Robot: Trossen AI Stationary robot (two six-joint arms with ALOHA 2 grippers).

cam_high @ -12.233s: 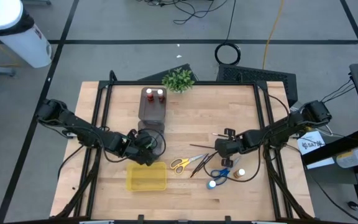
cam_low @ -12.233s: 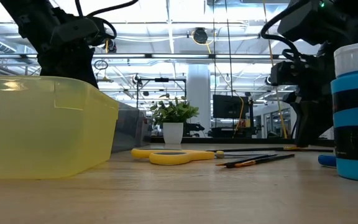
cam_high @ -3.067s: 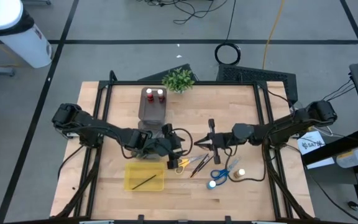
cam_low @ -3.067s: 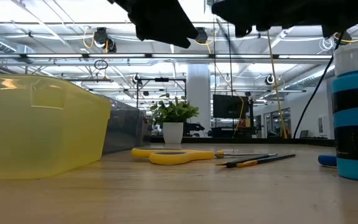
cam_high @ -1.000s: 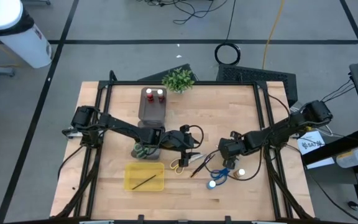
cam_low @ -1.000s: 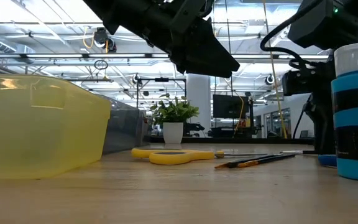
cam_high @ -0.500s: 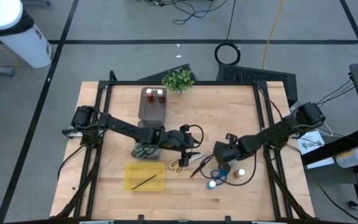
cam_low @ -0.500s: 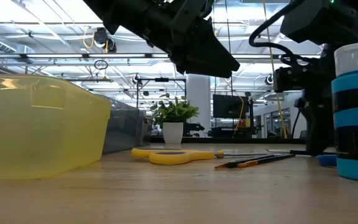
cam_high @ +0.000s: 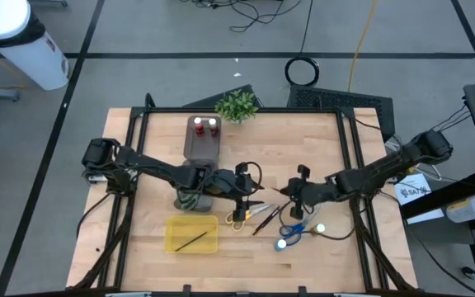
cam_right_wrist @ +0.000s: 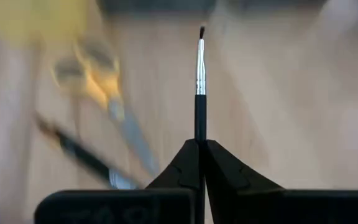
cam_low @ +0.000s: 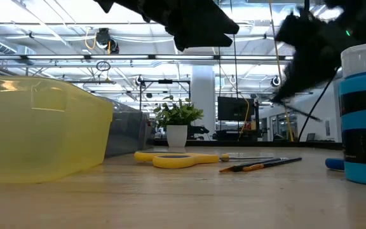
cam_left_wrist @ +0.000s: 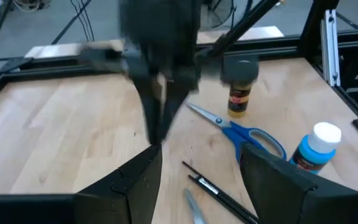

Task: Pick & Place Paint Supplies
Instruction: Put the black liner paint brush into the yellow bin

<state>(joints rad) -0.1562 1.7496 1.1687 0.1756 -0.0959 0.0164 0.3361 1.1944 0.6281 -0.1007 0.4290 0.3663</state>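
Note:
My right gripper [cam_high: 293, 191] hangs above the table's middle, shut on a thin dark brush [cam_right_wrist: 199, 74] that is lifted off the wood. My left gripper [cam_high: 244, 193] is open and empty, just left of it, over the yellow-handled scissors [cam_high: 237, 218]. More brushes [cam_high: 264, 216], blue-handled scissors [cam_high: 292, 230] and two small paint bottles [cam_high: 280, 243] [cam_high: 320, 228] lie or stand on the table below. One brush [cam_high: 191, 241] lies in the yellow tray [cam_high: 174, 245]. Two red-capped bottles [cam_high: 204, 124] stand in the dark grey organiser [cam_high: 203, 147]. My right gripper pinches the brush's dark handle [cam_right_wrist: 199, 134] between its two fingers [cam_right_wrist: 182, 165]. The brush runs along the fingers and sticks out straight ahead past their free ends, its metal ferrule and bristle tip [cam_right_wrist: 201, 30] foremost. It is lifted clear of the table.
A small potted plant [cam_high: 236, 106] stands at the table's far edge. The black frame rails [cam_high: 134, 157] run along the left and right sides. Bare wood lies at the far right and the near right of the table.
My right gripper, low over the table beside the blue scissors a second ago, has risen, carrying the brush up clear of the wood. My left gripper has risen a little and drawn slightly toward the table's left.

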